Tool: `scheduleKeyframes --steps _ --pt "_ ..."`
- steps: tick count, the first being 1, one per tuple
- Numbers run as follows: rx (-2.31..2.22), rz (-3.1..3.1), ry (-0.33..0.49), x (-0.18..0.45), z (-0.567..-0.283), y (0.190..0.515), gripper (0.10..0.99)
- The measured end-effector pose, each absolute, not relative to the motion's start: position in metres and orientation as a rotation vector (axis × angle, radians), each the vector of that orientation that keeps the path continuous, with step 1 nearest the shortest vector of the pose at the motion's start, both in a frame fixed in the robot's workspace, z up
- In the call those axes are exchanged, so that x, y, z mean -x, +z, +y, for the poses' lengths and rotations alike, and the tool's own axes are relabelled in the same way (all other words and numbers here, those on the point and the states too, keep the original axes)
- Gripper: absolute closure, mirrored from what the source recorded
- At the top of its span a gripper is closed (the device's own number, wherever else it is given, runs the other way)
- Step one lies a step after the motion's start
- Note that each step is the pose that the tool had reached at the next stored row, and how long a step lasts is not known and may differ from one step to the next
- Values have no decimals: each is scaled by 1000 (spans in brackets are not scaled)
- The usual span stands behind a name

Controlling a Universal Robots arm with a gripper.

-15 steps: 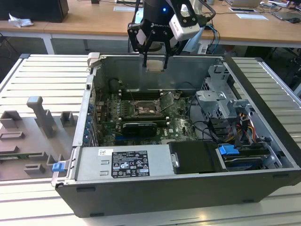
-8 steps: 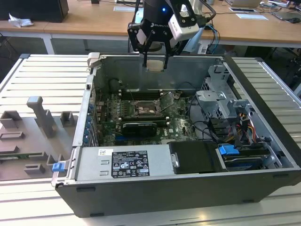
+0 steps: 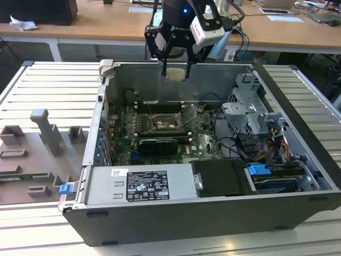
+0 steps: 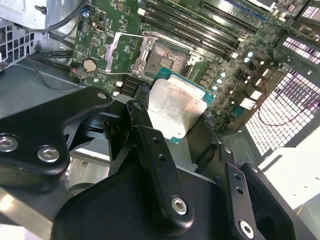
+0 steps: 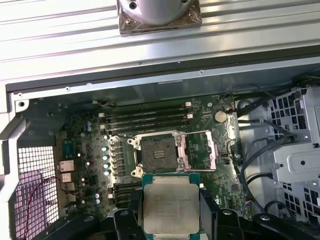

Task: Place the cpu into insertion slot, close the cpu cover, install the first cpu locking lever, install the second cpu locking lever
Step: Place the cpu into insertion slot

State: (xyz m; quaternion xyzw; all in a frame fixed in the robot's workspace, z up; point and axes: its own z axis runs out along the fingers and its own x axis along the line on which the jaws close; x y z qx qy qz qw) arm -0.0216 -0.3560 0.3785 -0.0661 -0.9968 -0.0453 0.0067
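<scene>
My gripper hangs above the open computer case, shut on the cpu. The cpu is a pale silver square chip on a green edge, pinched between two black fingers. It is well clear of the board. The insertion slot lies bare with its dark centre showing on the green motherboard. Beside it the cpu cover, a thin silver frame, is folded open and tilted up. In the second wrist view the cpu sits just short of the insertion slot, with the cover alongside.
Long memory slots run beside the socket. A long black card, a power supply, a drive cage and loose cables fill the case. Its walls rise around the board. Grey fixtures stand on the table at the exterior view's left.
</scene>
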Motion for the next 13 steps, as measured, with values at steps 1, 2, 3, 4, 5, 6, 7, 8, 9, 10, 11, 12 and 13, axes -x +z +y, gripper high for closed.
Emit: scheduleKeyframes --steps 1,2,3,4,5,6,7,8,9,10,11,12,13 --pt "209 -3118 -142 22 -356 379 545" --pt "211 -3118 -142 22 -356 379 545" --pt "215 -3118 -142 22 -356 379 545" --pt "219 -3118 -142 22 -356 379 545" --pt "223 -3118 -142 22 -356 379 545" --pt "227 -3117 -142 22 -356 379 545" --pt "230 -3117 -142 22 -356 379 545" --pt "233 -3117 -142 22 -356 379 545" --pt "237 -3117 -142 22 -356 379 545" --pt "241 -3117 -142 22 -356 379 545" --pt "248 -3116 -142 22 -356 379 545" --pt "258 -3116 -142 22 -356 379 545" --pt "273 -3115 -142 22 -356 378 545"
